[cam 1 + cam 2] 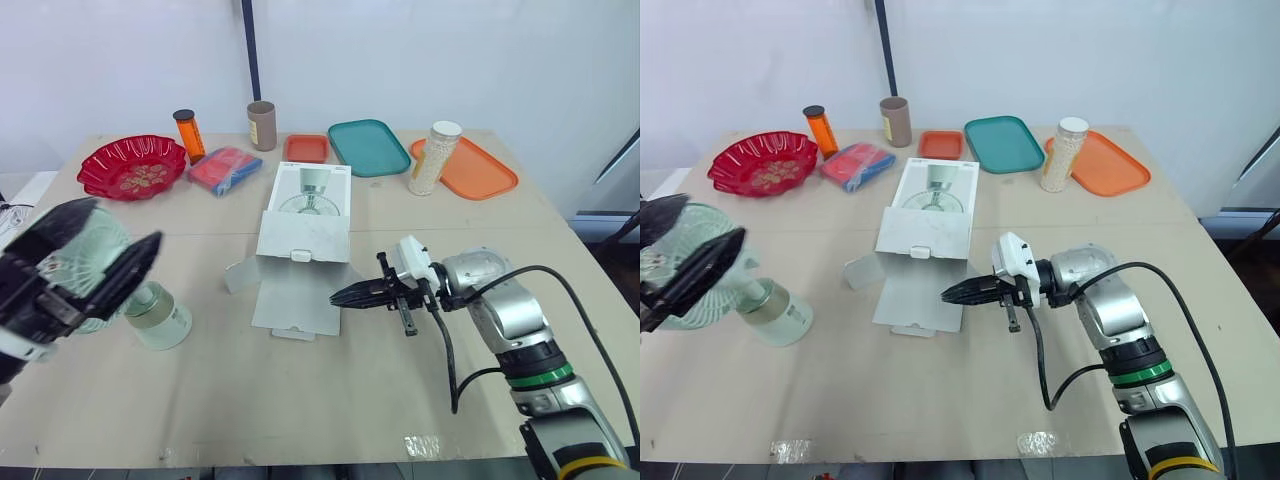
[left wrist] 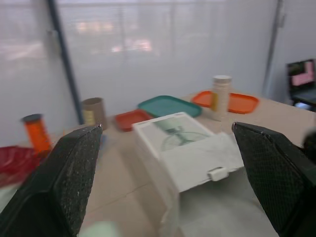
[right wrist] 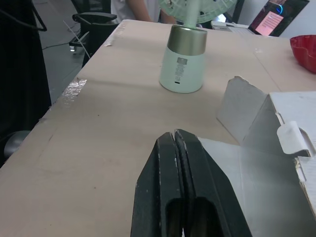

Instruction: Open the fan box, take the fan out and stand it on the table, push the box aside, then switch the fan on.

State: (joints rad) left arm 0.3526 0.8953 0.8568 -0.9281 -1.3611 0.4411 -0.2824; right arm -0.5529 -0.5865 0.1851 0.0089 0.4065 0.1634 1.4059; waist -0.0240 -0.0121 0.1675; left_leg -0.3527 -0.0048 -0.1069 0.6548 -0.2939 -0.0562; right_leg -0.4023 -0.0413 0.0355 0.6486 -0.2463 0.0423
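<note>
By the box [image 1: 305, 225], right fingers [image 1: 352, 295] closed; left fingers [image 1: 125, 268] open, empty in the air near fan [image 1: 160, 318].

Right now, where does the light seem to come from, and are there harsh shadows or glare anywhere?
Left eye view: soft, even light, seemingly from above; the fan box and the fan leave only faint shadows on the table. Left wrist view: pale glare patches on the wall behind. Right wrist view: a mild sheen on the fan's metallic collar, no harsh shadow.
</note>
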